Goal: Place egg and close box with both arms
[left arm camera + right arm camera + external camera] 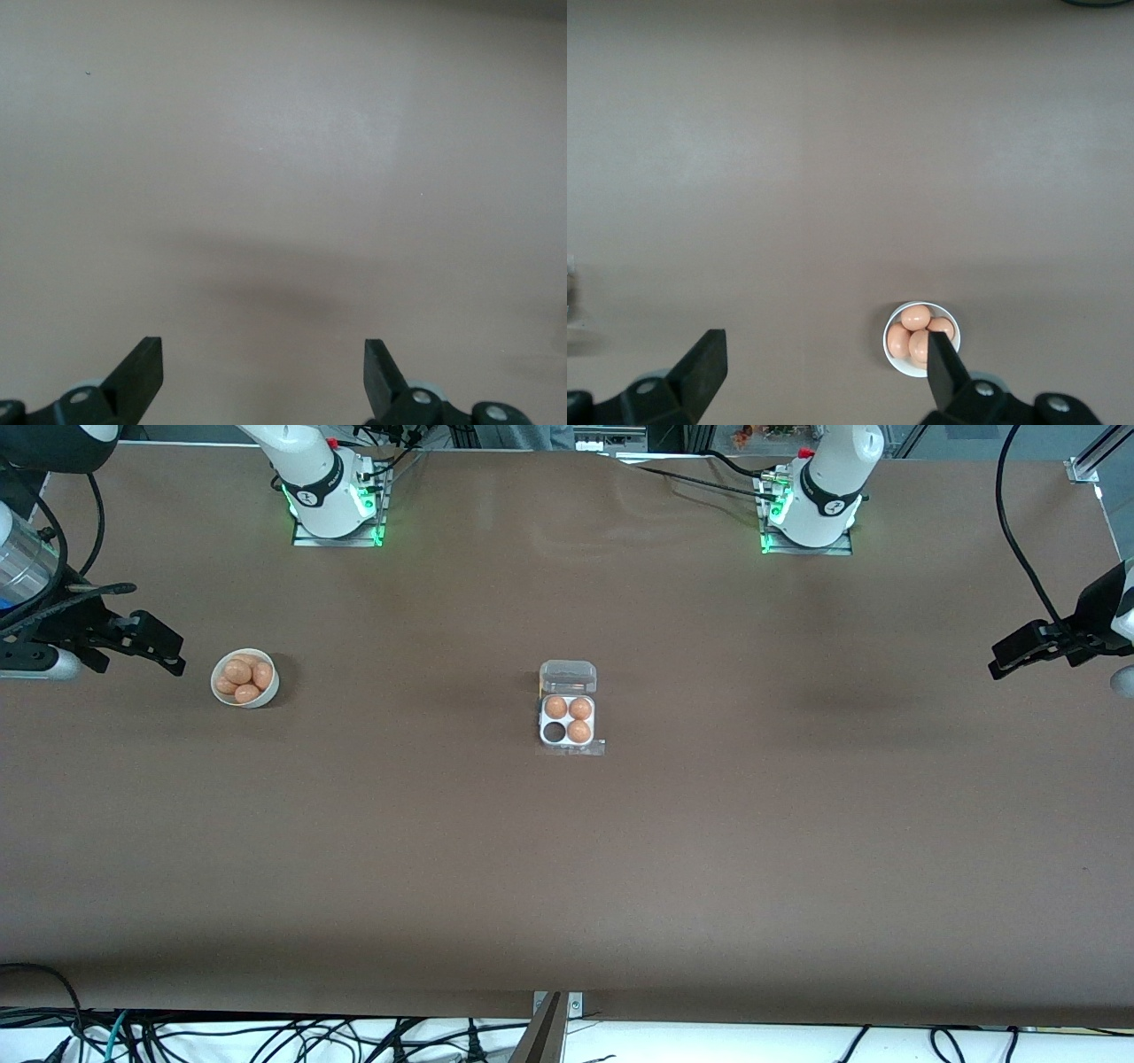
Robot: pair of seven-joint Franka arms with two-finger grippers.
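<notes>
I held the right gripper (168,651) spread open above the table's end by the bowl (245,678) of eggs. The box (568,708) sat mid-table, lid up, three eggs inside. The left gripper (1005,662) hung open over its end.

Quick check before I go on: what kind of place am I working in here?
Most likely a robotics lab bench, not a kitchen: a bare brown table, two arm bases on green-lit mounts along its edge, and loose cables at the near edge. The only props are a bowl of eggs and the box.

Both white jointed arms wait raised above the table ends: black left hand (1001,666) open, black right hand (173,657) open.
</notes>
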